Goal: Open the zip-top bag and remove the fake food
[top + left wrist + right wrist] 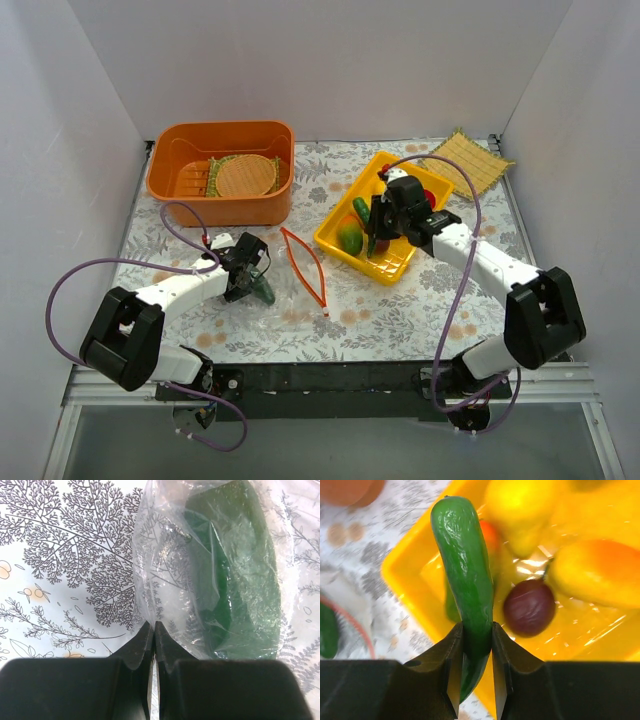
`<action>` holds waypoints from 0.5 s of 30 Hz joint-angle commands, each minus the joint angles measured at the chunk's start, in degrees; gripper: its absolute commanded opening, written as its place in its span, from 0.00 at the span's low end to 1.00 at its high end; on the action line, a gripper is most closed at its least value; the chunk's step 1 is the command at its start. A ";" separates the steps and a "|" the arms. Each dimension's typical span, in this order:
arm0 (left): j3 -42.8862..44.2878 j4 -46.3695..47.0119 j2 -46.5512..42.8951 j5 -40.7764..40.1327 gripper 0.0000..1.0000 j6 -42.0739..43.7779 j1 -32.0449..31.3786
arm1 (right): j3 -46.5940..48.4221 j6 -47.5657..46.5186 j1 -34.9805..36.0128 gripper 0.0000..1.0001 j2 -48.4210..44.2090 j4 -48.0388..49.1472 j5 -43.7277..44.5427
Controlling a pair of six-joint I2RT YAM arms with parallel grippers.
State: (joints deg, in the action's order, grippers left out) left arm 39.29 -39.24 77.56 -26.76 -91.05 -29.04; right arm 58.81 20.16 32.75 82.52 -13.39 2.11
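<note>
The zip-top bag [285,280] lies on the floral cloth, its orange-red zip strip [303,262] spread open toward the tray. A green fake food piece [235,580] lies inside the bag [165,555]. My left gripper [252,283] is shut on a fold of the bag's clear plastic [154,625]. My right gripper [376,238] is shut on a green cucumber [465,580] over the yellow tray [335,242]. A dark purple piece [529,607], an orange-yellow piece [600,572] and a yellow piece [520,510] lie in the tray [405,580].
An orange basket [170,185] holding a round woven mat [246,175] stands at the back left. A square straw mat [466,160] lies at the back right. White walls enclose the table on three sides.
</note>
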 commanded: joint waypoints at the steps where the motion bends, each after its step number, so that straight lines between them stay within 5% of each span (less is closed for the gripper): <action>1: 1.14 1.27 -1.97 0.48 0.00 2.27 0.30 | 4.90 0.32 -6.11 0.30 5.88 1.44 0.00; 4: 1.05 2.59 -3.12 1.89 0.00 4.21 0.30 | 10.17 -1.26 -7.53 0.60 10.99 -1.46 0.97; 9: 0.79 3.38 -4.69 2.59 0.00 5.52 0.21 | 9.22 -2.15 -6.22 0.72 8.28 -3.04 -1.05; 11: 0.62 3.82 -5.22 2.86 0.00 5.70 0.30 | 8.00 -1.88 -5.25 0.69 5.22 -3.49 -1.67; 14: 0.26 4.17 -6.01 3.21 0.00 6.14 0.21 | 1.33 0.57 -2.18 0.44 0.12 2.12 -9.47; 15: 0.18 4.26 -6.02 3.30 0.00 6.14 0.21 | -1.21 1.54 -0.34 0.28 -0.34 4.75 -12.36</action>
State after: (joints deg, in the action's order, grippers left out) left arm 39.29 -36.64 74.08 -23.62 -86.11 -29.04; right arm 62.96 19.40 28.03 88.71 -14.87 -1.02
